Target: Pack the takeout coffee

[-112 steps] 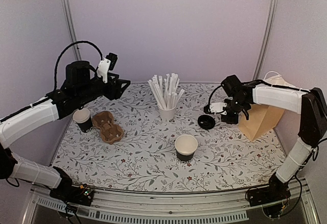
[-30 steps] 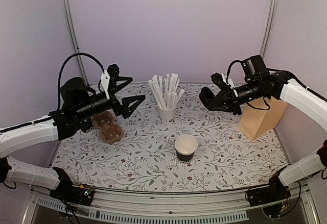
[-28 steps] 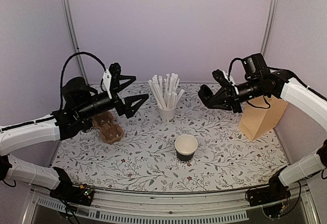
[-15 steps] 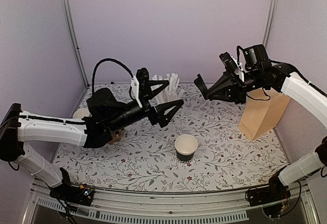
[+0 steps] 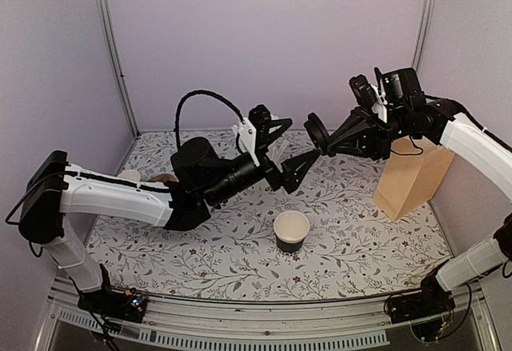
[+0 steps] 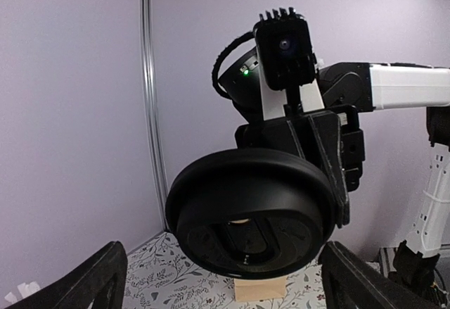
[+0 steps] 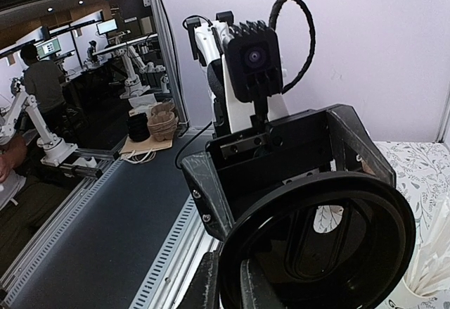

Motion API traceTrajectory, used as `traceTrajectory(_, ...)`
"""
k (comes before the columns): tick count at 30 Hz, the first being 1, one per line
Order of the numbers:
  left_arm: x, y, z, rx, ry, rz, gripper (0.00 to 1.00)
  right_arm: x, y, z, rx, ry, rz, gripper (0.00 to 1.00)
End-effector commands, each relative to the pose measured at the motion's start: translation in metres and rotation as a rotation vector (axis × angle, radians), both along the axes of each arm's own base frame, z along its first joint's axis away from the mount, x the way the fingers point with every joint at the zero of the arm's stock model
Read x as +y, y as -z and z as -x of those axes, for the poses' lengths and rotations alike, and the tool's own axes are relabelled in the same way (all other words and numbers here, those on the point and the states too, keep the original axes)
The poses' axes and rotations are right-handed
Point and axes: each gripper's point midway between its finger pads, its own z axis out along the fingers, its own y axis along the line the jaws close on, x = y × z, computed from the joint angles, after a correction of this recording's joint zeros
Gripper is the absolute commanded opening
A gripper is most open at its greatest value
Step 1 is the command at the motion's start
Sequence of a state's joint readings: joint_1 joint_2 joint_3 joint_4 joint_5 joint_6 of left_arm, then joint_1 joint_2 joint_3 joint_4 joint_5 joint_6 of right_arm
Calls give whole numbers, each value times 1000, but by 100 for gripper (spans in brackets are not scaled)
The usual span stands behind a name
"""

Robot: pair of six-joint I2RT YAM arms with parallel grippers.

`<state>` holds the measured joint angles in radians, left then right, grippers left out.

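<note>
- The left arm (image 5: 120, 195) reaches from the lower left towards the centre of the top view, stretched nearly level.
- The left gripper (image 5: 294, 145) points right, its jaws spread wide and empty.
- The right arm (image 5: 472, 139) enters from the right edge with its wrist turned left.
- The right gripper (image 5: 324, 137) faces the left gripper, close to it, jaws pinched on the black lid (image 5: 313, 133).
</note>
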<state>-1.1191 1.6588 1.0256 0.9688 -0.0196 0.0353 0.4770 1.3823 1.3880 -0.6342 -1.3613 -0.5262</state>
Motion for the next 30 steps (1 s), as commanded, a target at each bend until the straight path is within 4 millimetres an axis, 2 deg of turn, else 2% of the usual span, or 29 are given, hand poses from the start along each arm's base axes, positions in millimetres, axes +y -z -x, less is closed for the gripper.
traceTrajectory(1,-9,-15,7,-40,23,49,96,-1,-7,5,9,-19,-21,11)
traceTrajectory(9,-10,-10,20,-65,65,54,89,-3,-4,6,5,-12,-19,11)
traceTrajectory(13,-9,-5,27,-80,73,46,92,-2,-2,6,9,-16,-20,11)
traceTrajectory(23,-21,3,18,-71,44,11,98,-2,-5,6,18,-28,-29,12)
traceTrajectory(30,-24,1,7,-59,-8,12,94,-2,-6,8,28,-42,-35,12)
